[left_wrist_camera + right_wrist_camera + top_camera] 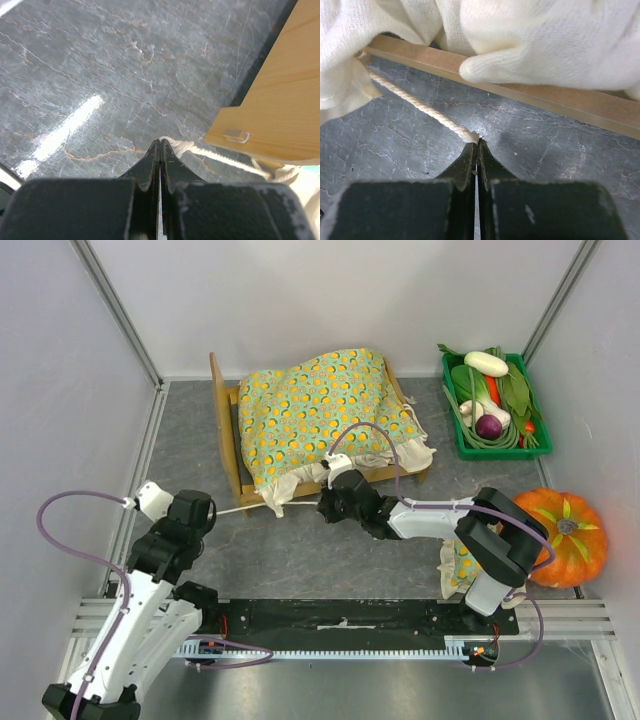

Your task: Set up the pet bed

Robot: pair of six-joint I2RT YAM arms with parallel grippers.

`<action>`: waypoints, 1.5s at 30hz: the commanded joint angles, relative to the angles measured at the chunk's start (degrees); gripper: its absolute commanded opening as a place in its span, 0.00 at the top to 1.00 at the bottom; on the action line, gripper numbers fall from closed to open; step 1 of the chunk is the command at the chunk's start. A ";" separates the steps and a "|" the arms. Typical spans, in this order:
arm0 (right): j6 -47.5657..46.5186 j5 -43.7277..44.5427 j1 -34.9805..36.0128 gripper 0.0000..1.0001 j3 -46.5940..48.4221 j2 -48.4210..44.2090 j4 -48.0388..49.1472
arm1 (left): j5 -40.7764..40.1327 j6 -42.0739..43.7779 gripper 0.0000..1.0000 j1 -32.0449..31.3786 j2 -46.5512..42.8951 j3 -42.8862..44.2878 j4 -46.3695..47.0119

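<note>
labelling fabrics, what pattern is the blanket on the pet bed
The blanket is green with orange dots; top external view shows it best.

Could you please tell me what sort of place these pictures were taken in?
Most likely a robot lab test cell: white panel walls in aluminium framing, the left arm and right arm bolted to a rail, and staged props such as the pet bed and a green crate of vegetables.
</note>
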 commanded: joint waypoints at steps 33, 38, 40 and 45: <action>2.93 -8.30 0.10 0.98 0.24 -0.82 4.09 | 7.21 22.24 0.96 17.11 0.26 7.86 9.15; 0.82 -11.03 6.25 0.68 2.61 2.43 3.40 | 11.08 23.12 0.66 17.20 0.26 8.91 9.85; -0.49 -10.69 8.36 0.57 3.40 2.18 0.77 | 13.09 23.56 0.46 17.11 0.35 9.61 10.38; -3.92 -2.00 8.37 0.26 -0.81 -7.56 -5.73 | 18.98 25.23 0.18 17.11 1.23 12.86 11.08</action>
